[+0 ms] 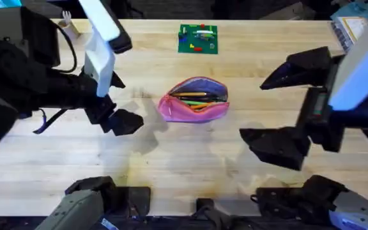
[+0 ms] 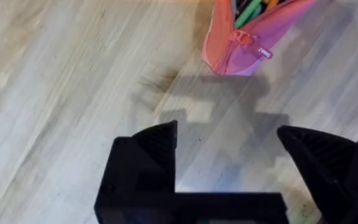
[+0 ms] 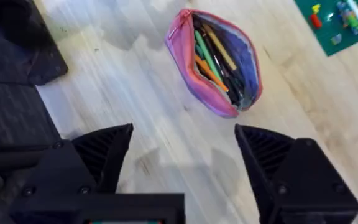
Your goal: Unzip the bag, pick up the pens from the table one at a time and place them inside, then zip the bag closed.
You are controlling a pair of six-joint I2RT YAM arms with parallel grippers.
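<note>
The pink bag (image 1: 193,100) lies unzipped in the middle of the table (image 1: 190,160), its purple lining showing. Inside it lie the pens: an orange one (image 3: 211,73) and a tan one (image 3: 220,48), with a green stick (image 3: 204,52) beside them. The bag's pink end and zip pull (image 2: 243,37) face the left gripper. My left gripper (image 1: 128,102) hovers open just left of the bag, nothing between its fingers. My right gripper (image 1: 272,110) stands wide open to the bag's right, also holding nothing. Both are apart from the bag (image 3: 219,65).
A small green board (image 1: 198,38) with coloured pieces sits behind the bag near the far edge. Boxes and papers (image 1: 353,25) lie at the far right corner. Bare wood stretches in front of the bag toward the arm bases.
</note>
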